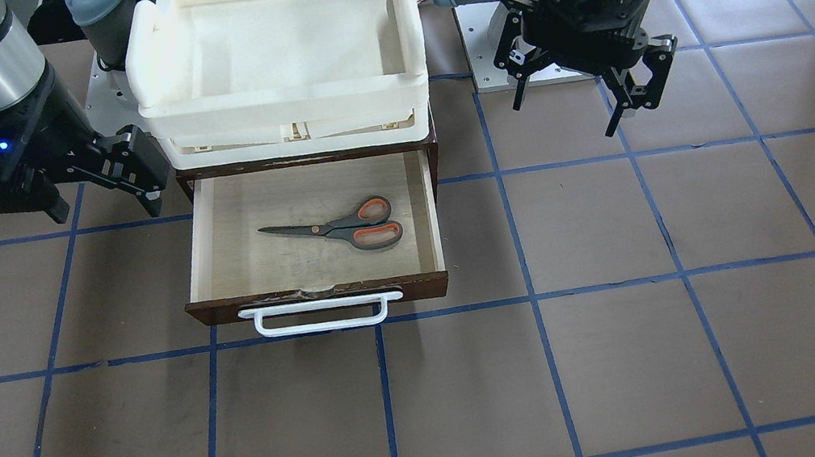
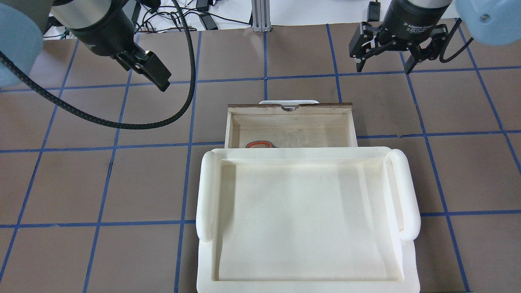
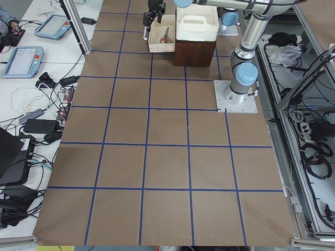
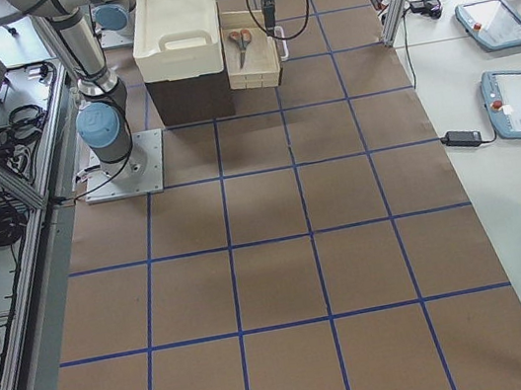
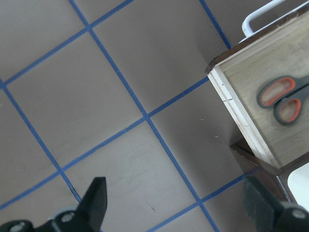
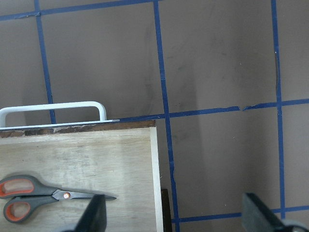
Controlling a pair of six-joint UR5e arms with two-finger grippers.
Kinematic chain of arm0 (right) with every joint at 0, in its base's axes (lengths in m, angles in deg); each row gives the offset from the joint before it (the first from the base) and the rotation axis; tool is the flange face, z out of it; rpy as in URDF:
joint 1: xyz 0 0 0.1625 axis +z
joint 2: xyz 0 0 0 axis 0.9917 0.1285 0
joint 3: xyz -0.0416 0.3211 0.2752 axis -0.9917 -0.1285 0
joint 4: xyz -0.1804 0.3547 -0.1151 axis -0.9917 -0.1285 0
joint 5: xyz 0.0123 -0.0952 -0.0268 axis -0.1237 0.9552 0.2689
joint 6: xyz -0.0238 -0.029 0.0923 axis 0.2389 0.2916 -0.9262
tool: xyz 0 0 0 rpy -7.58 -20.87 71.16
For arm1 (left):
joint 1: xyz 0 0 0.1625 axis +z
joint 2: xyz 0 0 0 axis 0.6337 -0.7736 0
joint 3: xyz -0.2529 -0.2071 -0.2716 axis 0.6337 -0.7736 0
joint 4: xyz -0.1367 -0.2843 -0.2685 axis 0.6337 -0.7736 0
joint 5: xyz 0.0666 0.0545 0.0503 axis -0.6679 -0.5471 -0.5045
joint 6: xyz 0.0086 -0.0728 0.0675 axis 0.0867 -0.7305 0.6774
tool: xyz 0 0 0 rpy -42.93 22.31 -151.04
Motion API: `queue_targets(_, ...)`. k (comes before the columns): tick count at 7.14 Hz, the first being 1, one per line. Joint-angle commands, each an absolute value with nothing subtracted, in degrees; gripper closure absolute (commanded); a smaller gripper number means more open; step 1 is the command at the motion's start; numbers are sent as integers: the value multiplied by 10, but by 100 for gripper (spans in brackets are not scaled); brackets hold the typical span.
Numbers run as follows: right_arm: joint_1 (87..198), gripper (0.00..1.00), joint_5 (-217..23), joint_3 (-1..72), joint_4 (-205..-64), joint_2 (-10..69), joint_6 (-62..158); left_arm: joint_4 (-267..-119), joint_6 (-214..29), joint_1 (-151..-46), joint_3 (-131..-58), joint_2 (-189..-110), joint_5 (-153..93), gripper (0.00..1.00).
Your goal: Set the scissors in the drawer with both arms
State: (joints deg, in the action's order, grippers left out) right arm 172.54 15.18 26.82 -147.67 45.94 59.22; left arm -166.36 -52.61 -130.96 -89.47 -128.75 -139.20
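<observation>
The scissors [image 1: 342, 230] lie flat on the pale floor of the open drawer [image 1: 425, 284], blades toward the robot's right and orange-looped handles toward its left. They also show in the left wrist view [image 5: 282, 99] and the right wrist view [image 6: 34, 195]. In the overhead view only one orange loop [image 2: 259, 144] shows past the tray. My left gripper [image 1: 572, 108] is open and empty, raised beside the drawer on the robot's left. My right gripper [image 1: 128, 170] is open and empty, raised on the other side. Neither touches anything.
A cream-white plastic tray [image 1: 281, 101] sits on top of the dark brown cabinet [image 3: 193, 52] and overhangs the drawer's back. The drawer's white bar handle [image 1: 319, 316] sticks out on the operators' side. Brown table [image 1: 640, 355] with blue tape lines lies all around.
</observation>
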Motion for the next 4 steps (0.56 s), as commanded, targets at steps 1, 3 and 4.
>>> queue_targets(1,1725,0,153,270,-1477,459,592,-1745,-705,-1306,-897,-1265,-1396,0)
queue_targets(3,1725,0,151,272,-1477,459,592,-1788,-768,-1302,-905,-1259,-1417,0)
queue_targets(4,1725,0,153,272,-1477,459,592,-1792,-771,-1287,-907,-1256,-1447,0)
